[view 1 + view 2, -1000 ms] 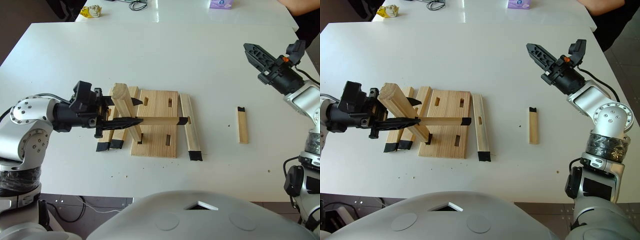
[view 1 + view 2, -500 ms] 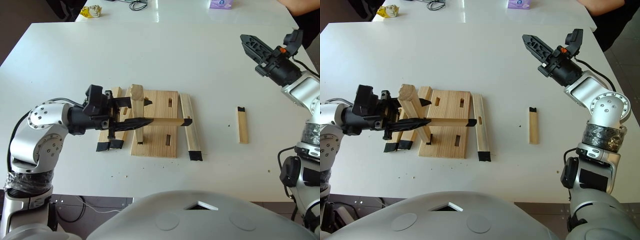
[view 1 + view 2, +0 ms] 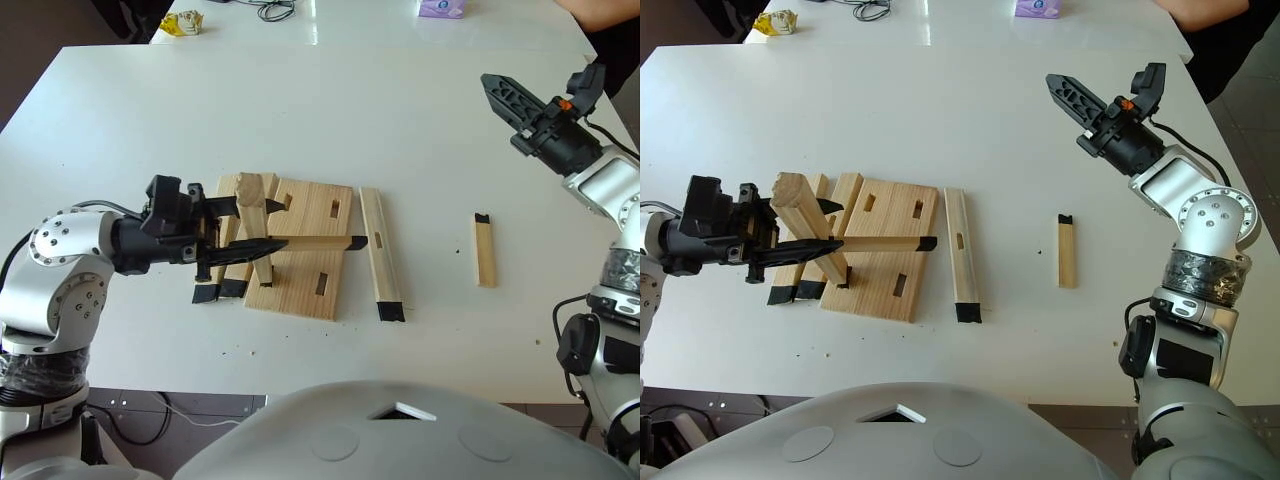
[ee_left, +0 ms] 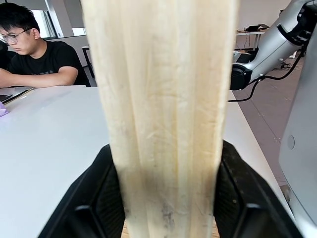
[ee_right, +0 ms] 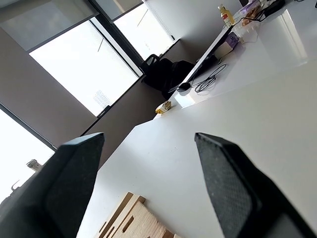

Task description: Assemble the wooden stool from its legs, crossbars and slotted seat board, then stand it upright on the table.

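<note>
My left gripper [image 3: 258, 228] is shut on a wooden leg [image 3: 253, 205], which stands tilted over the left edge of the slotted seat board [image 3: 315, 255]. A thin crossbar [image 3: 320, 241] with a black tip sticks out from that leg to the right, above the board. In the left wrist view the leg [image 4: 158, 99] sits between the dark fingers [image 4: 96, 198]. Two more legs [image 3: 215, 280] lie under my left gripper, and another leg [image 3: 380, 255] lies right of the board. A short crossbar [image 3: 485, 250] lies farther right. My right gripper [image 3: 538, 82] hangs open above the table's right side.
The white table [image 3: 330, 120] has bare room behind the parts and between the board and the short crossbar. A second table behind carries a yellow packet [image 3: 182, 22] and a purple box [image 3: 440, 8]. The seat board's corner [image 5: 136, 220] is seen far off in the right wrist view.
My left gripper has drawn back to the left with the leg and crossbar. The seat board has slid left and turned slightly askew. The right arm has hardly moved.
</note>
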